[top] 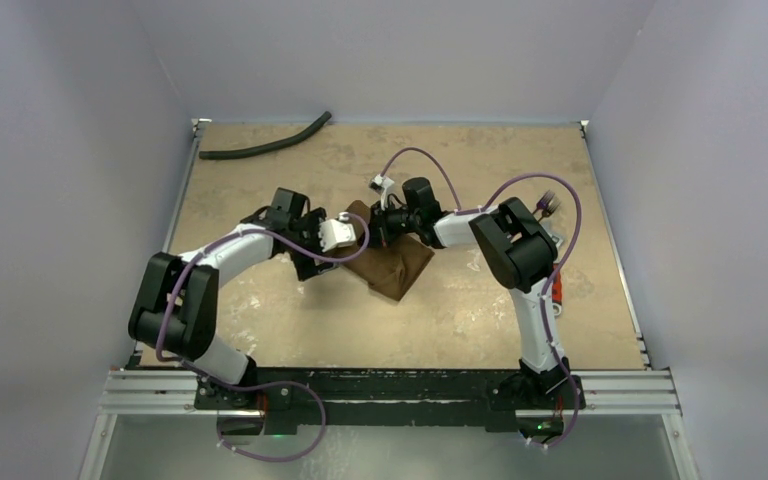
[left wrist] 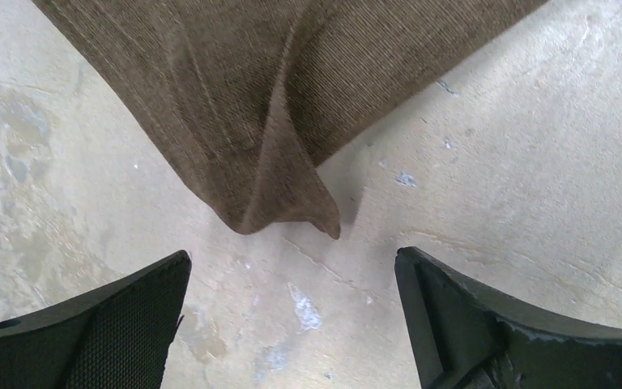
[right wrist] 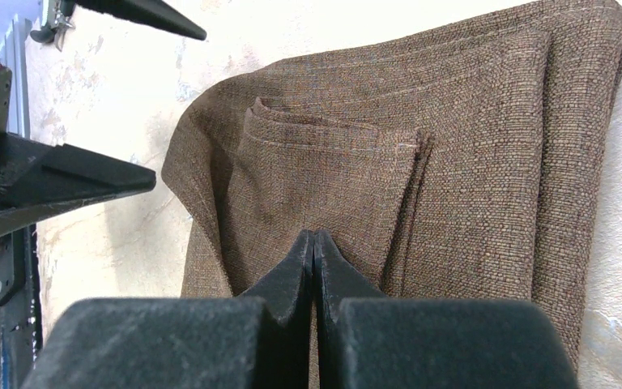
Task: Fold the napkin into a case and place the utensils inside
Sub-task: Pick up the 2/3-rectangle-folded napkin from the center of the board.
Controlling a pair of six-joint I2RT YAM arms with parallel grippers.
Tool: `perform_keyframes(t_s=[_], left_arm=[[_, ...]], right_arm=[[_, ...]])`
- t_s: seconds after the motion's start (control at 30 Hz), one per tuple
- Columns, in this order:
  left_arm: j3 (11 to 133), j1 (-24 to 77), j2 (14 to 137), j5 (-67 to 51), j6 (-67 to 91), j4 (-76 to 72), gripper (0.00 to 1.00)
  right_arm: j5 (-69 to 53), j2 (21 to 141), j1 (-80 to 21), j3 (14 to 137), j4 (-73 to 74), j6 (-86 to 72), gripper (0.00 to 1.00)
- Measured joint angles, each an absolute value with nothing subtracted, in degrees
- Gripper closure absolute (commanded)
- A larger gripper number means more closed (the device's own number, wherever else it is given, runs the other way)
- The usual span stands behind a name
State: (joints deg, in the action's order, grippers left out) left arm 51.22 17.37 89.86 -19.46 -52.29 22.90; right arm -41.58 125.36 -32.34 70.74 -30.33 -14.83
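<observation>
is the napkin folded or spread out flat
Folded. The napkin lies on the table in several stacked layers. A smaller flap is doubled over on top, and the layer edges show as steps along one side.

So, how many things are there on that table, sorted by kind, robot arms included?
Robot arms: 2, the left arm and the right arm
Brown napkin: 1
Black hose: 1
Round-headed utensil: 1
Red object with pale ends: 1
Total: at least 6
</observation>
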Motion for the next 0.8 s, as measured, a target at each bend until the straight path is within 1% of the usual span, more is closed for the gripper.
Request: perform_keyframes(t_s=[0.17,0.37,0.5,0.57,0.67,0.73,0.8], left_arm=[[46.7,18.9,86.7,-17.0,-49.9,19.0,0.01],[46.0,23.8,86.5,-10.0,-45.7,11.4,0.02],[46.0,24.7,87.5,-6.7,-44.9,8.2,0.03],[46.0,24.7,88.6,-5.2,-44.9,7.5,0.08],[46.0,24.7,89.6,-3.9,-45.1,7.4,0.18],[46.0,24.7,89.7,-3.4,-45.5,7.4,0.23],[46.2,24.7,89.7,-2.8,-46.1,7.5,0.30]], right_arm=[[-41.6,125.4,-32.3,70.7,-30.3,-14.9,1.00],[-41.6,125.4,-32.3,70.6,-30.4,-15.0,1.00],[-41.7,125.4,-32.3,70.3,-30.8,-15.0,1.00],[-41.7,125.4,-32.3,70.3,-30.8,-15.0,1.00],[-41.8,125.4,-32.3,70.3,-30.9,-15.0,1.00],[-41.8,125.4,-32.3,70.3,-30.9,-15.0,1.00],[-41.8,125.4,-32.3,70.3,-31.0,-15.0,1.00]])
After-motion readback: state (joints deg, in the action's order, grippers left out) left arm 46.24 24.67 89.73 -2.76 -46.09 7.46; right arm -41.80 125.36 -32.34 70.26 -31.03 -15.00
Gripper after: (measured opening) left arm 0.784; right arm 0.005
